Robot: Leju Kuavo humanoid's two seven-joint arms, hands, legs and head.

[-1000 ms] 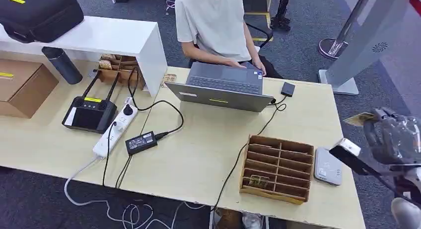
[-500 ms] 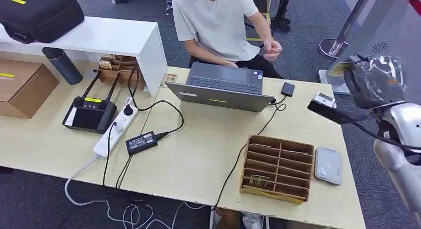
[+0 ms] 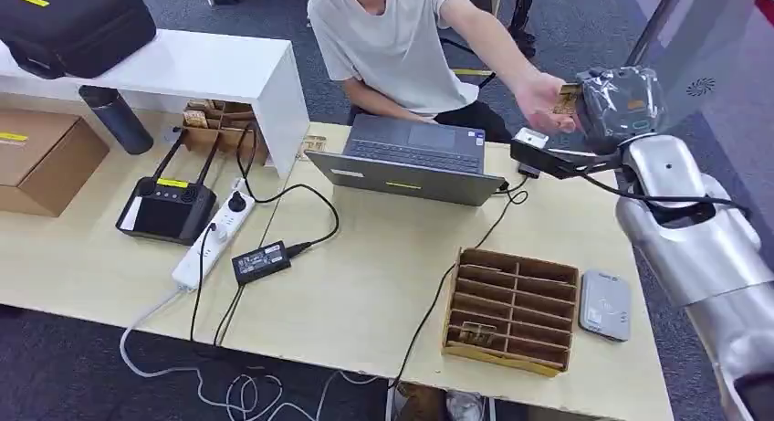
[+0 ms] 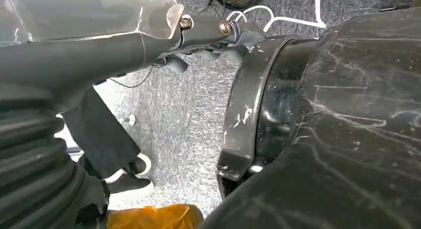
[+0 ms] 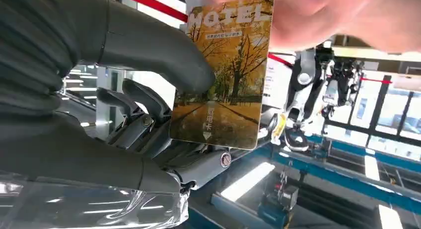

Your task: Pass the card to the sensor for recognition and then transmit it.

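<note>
Now my right hand (image 3: pixel 613 106) is raised beyond the far right corner of the table (image 3: pixel 365 284), pinching the card (image 5: pixel 223 72) between its thumb (image 5: pixel 149 45) and the darker fingers behind. I see the card's long axis running out from the grip toward the person's hand (image 3: pixel 538 106), whose fingers already touch its free end. The sensor (image 3: pixel 604 304) lies back on the table, well apart. My left hand (image 4: pixel 74 55) hangs by the floor; I cannot tell its fingers' state. I judge handover comes next.
</note>
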